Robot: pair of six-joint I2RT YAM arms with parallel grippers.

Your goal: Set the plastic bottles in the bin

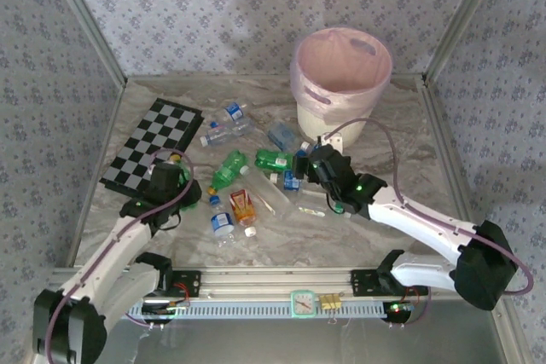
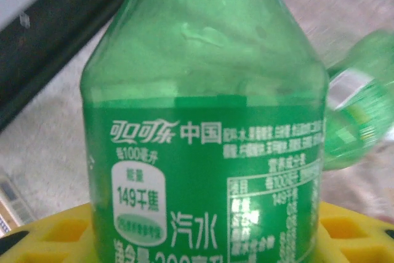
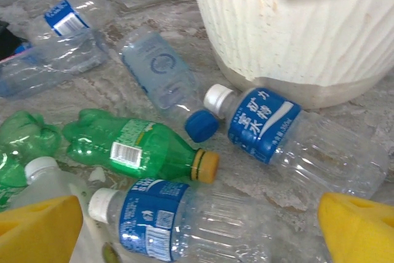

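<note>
The left gripper (image 1: 168,178) pinches a green plastic bottle (image 2: 203,121). The right gripper (image 1: 314,162) is spread wide over clear plastic bottles with blue labels (image 3: 261,121), near the round white bin (image 3: 295,29).

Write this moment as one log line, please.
left gripper: shut on green bottle | right gripper: open above clear bottles beside bin
</note>
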